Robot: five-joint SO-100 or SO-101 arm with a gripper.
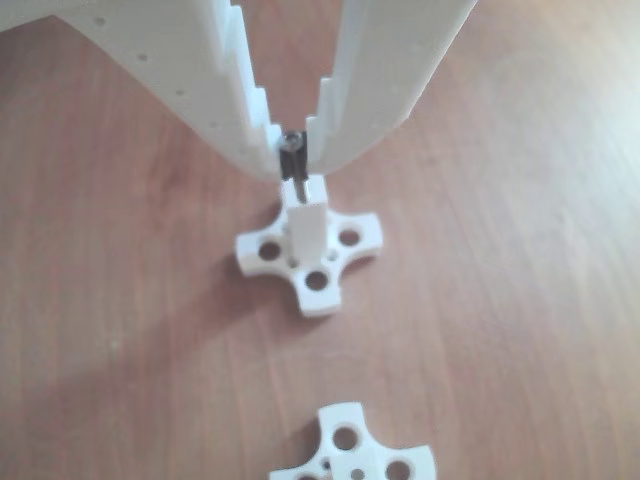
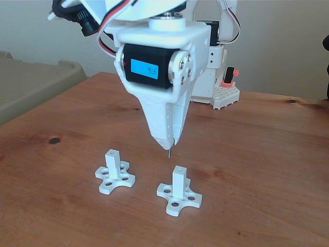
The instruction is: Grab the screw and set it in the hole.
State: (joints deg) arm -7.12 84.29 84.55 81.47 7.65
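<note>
Pinching the screw (image 1: 291, 160) upright between its toothed fingertips, the closed pincer (image 2: 169, 142) hangs point-down over the tabletop (image 2: 257, 154), the screw's tip showing just below it in the fixed view, above and between the two white fixtures, near the hole (image 2: 178, 168).

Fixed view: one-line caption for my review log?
Gripper holds the screw point-down above the wooden table, between two white post fixtures, not yet inserted.
</note>
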